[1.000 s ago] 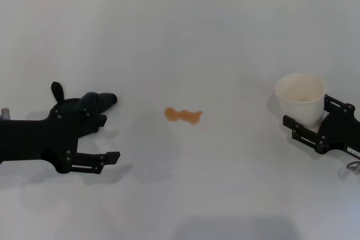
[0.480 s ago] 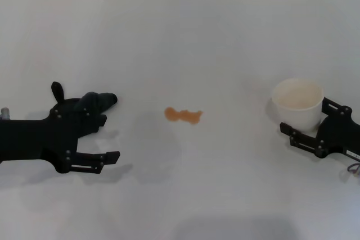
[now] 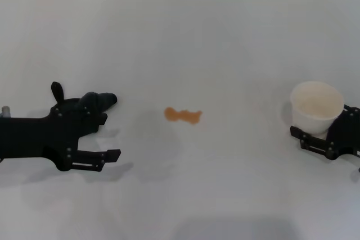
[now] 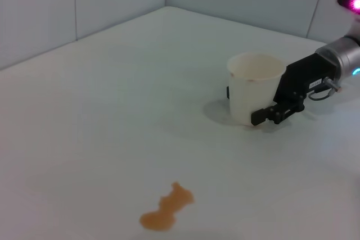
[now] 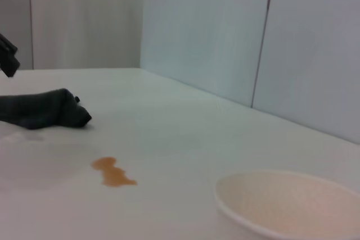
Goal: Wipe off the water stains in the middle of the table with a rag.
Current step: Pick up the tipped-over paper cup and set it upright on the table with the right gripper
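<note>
Water stains (image 3: 183, 115) sit as one small orange-brown blotch in the middle of the white tabletop (image 3: 185, 37), untouched and well apart from both arms. Off to the left, the rag (image 3: 93, 102) lies bunched under and beside the left gripper (image 3: 101, 139), whose fingers stand wide: the far one hovers above the cloth, the near one stretches out over bare surface. The cloth is not pinched at all; it lies free on the table below the raised gripper.

That is the first worry. If those fingers come down and close while only the far one meets the cloth, they may catch a fold or the little loop tab, and the rag could slip free partway to the blotch. A loose grip would also let the cloth drag and roll instead of pressing flat, so the liquid gets smeared into a longer streak rather than lifted.

The second worry is on the right. The right gripper (image 3: 320, 139) has its fingers around the base of a white cup (image 3: 316, 106), near the tabletop's edge; whether they press it or merely flank it I cannot say. A jolt there could tip the cup. It stands well clear of the blotch, though, so a wiping stroke kept short should not reach it.
</note>
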